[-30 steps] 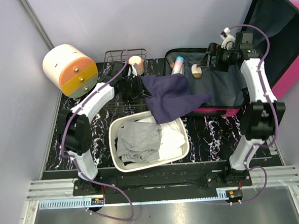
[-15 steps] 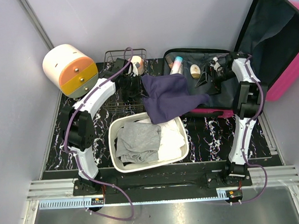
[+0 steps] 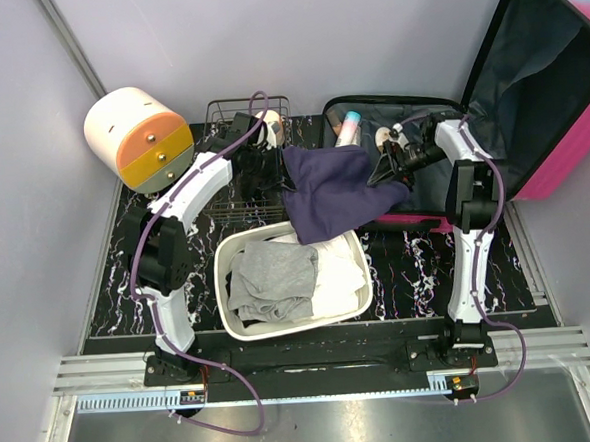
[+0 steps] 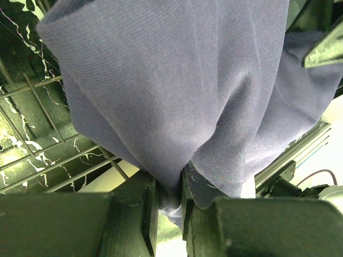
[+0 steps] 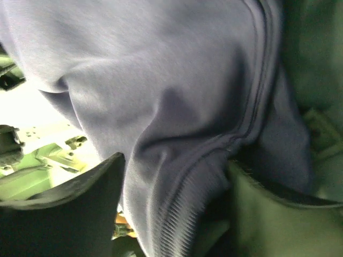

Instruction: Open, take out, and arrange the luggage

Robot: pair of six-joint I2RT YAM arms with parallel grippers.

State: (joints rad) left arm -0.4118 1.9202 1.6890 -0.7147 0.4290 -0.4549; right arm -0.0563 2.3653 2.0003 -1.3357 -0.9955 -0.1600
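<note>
Two ends of the purple garment draped over the luggage front edge: left gripper clenched on one, right gripper spread astride the hem, nearer the luggage.

The top camera looks down from above and behind the arm bases over the whole table. Each wrist camera sits just behind its own jaws, very near. The left gripper has the navy cloth pinched between its jaws, and the right gripper has it between spread jaws. All three views share that cloth.
</note>
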